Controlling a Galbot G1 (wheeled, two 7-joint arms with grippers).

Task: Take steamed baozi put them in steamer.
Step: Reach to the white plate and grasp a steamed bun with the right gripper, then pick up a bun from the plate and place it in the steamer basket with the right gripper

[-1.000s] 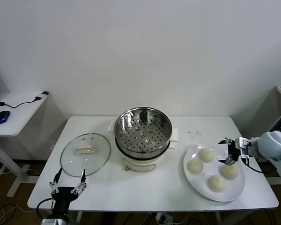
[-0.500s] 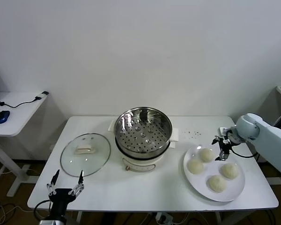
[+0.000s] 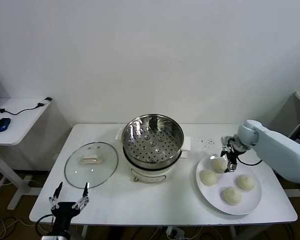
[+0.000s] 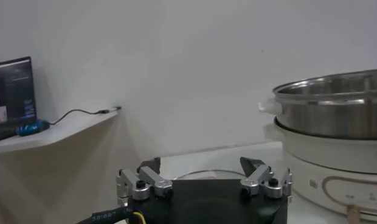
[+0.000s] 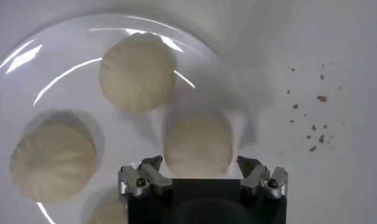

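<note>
Right gripper [image 3: 229,156], jaws spread, hovers over four cream-white domed steamed baozi [image 3: 220,164] on a flat white plate [image 3: 252,205], right of the empty shiny steel steamer [image 3: 152,140]; left gripper [image 3: 69,201], also spread, waits at the table's near-left edge

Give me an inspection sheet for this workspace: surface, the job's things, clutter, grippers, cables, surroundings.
Surface: white table, dark specks behind the plate.
Job's things: four baozi on the white plate; steamer at table centre, basket holds no buns.
Clutter: glass lid lying flat to the robot's left of the steamer.
Grippers: right gripper open, over the plate above the bun at the back, holding nothing; left gripper open, parked at the table's front left edge.
Cables: black cable on the side desk.
Surroundings: white wall; side desk with a blue mouse on the robot's left.
</note>
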